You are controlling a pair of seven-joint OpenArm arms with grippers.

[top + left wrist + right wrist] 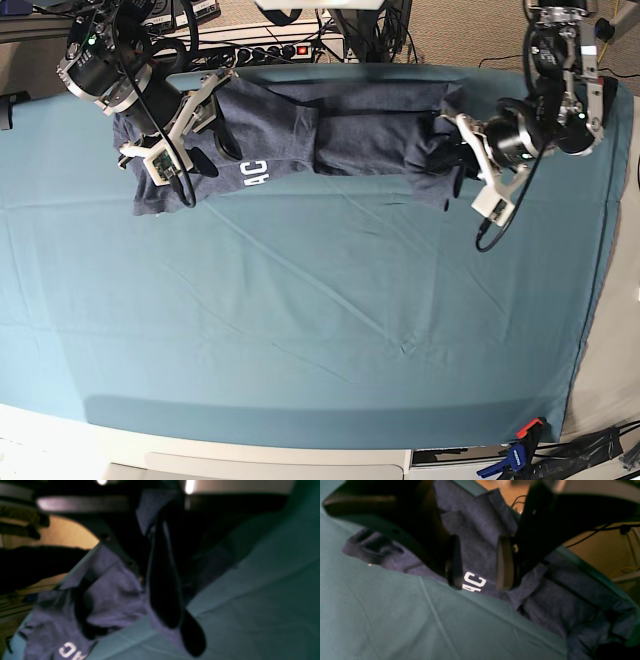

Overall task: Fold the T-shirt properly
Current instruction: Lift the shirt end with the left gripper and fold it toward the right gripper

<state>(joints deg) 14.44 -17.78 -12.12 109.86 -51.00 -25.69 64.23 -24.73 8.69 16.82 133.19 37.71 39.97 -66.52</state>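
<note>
The blue-grey T-shirt (340, 130) lies crumpled in a long band along the table's far edge, its white lettering (254, 174) facing up near the left end. My right gripper (212, 130) hovers over that left end. In the right wrist view it (479, 586) is open, with the lettering (475, 581) showing between its fingers and the T-shirt (480, 525) beneath. My left gripper (447, 150) is at the shirt's right end. The blurred left wrist view shows it (182, 630) shut on a fold of the T-shirt (112, 597), the cloth draped around its dark fingers.
A teal table cloth (300, 320) covers the whole table. Behind the far edge lie a power strip and cables (290, 48). Clamps (520, 445) sit at the front right corner. The shirt lies close to the far table edge (592, 575).
</note>
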